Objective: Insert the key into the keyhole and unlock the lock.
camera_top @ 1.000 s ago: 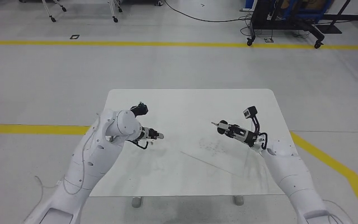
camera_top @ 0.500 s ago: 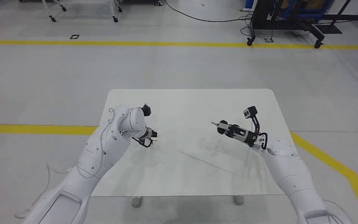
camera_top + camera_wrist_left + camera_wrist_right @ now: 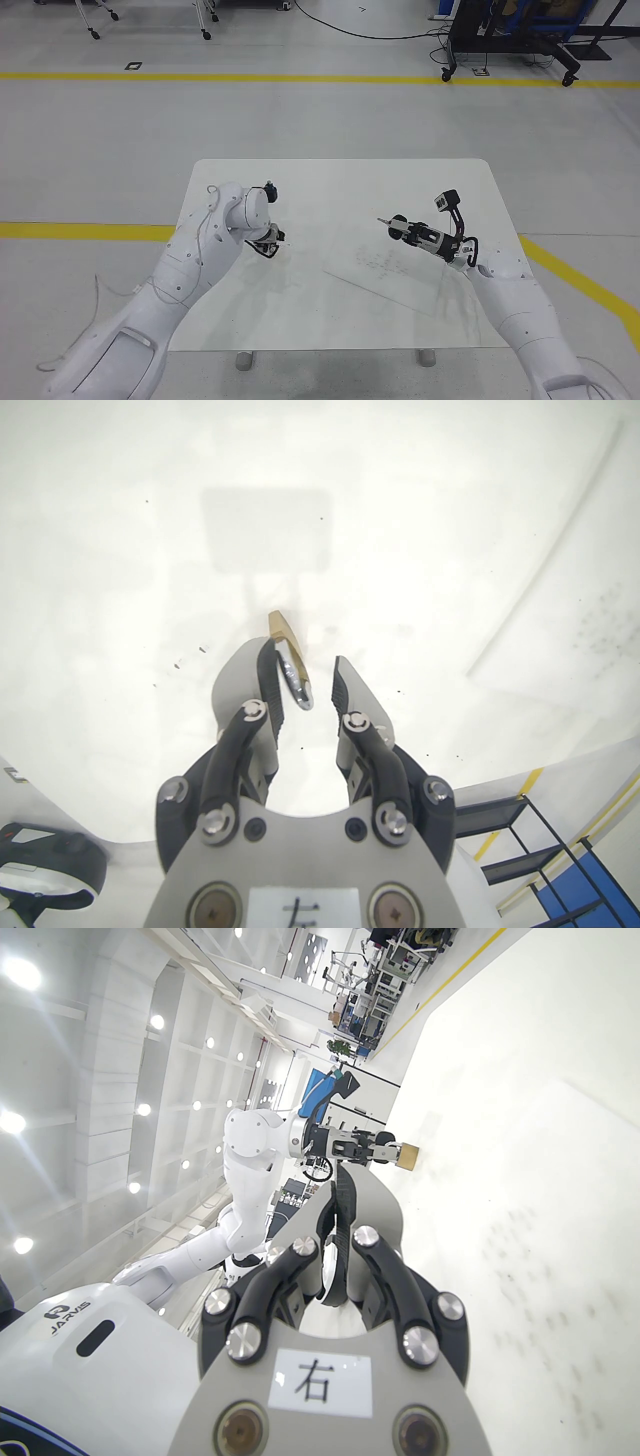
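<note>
A small brass padlock (image 3: pixel 282 629) with a silver shackle stands at the tips of my left gripper (image 3: pixel 302 652), on the white table (image 3: pixel 400 180). The fingers are apart; the shackle rests against one pad (image 3: pixel 270 690) and a gap shows to the other. From the right wrist view the padlock (image 3: pixel 410 1155) juts out of the left gripper (image 3: pixel 387 1150) right at the table surface. My right gripper (image 3: pixel 395 226) hovers over the table's right half, shut on the key (image 3: pixel 383 221), whose tip points toward the left arm. The dark key head (image 3: pixel 331 1278) sits between the closed pads.
The tabletop is bare apart from a patch of small dark scuffs (image 3: pixel 375 262) between the arms. Roughly a hand's span of open table separates the key tip from the left gripper (image 3: pixel 275 241). Yellow floor lines and black racks (image 3: pixel 510 30) lie beyond the table.
The left arm swung its wrist from pointing right to pointing down at the table, bringing its open fingers down to the padlock. The right arm with the key has not moved.
</note>
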Controlling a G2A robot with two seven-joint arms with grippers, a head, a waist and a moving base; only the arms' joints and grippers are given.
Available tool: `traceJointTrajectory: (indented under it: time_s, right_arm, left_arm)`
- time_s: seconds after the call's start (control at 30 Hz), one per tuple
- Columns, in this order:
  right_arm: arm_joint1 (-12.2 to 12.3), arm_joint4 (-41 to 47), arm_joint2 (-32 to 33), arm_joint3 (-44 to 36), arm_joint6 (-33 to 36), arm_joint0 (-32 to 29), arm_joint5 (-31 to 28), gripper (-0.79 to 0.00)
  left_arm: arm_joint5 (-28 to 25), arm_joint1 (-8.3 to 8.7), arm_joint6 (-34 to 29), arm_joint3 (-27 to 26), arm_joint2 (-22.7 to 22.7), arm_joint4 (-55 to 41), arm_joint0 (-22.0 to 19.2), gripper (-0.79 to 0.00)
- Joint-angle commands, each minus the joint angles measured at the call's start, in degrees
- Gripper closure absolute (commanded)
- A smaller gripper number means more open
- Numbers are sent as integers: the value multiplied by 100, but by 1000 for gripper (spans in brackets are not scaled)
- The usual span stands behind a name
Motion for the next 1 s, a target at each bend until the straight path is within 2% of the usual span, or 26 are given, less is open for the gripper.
traceJointTrajectory:
  time_s: [0.0,0.3,0.47,0.57,0.67,0.73,0.8,0.87,0.97]
  right_arm:
    - [0,0,0,0,0,0,0,0]
    - [0,0,0,0,0,0,0,0]
    - [0,0,0,0,0,0,0,0]
    - [0,0,0,0,0,0,0,0]
    - [0,0,0,0,0,0,0,0]
    - [0,0,0,0,0,0,0,0]
    - [0,0,0,0,0,0,0,0]
    - [0,0,0,0,0,0,0,0]
    - [0,0,0,0,0,0,0,0]
  left_arm:
    - [31,-19,-52,38,45,63,-42,0]
    - [-38,-27,-210,113,3,122,-70,0]
    - [-267,-33,-21,104,-160,-201,-3,0]
    - [-316,-9,586,108,-554,-704,104,0]
    - [-562,38,1763,96,-1210,-1539,431,0]
    - [-944,52,2608,114,-1669,-2305,752,0]
    - [-1547,53,3228,230,-2044,-3093,1073,0]
    - [-1914,41,3482,355,-2237,-3638,1255,0]
    - [-1914,41,3482,355,-2237,-3638,1255,0]
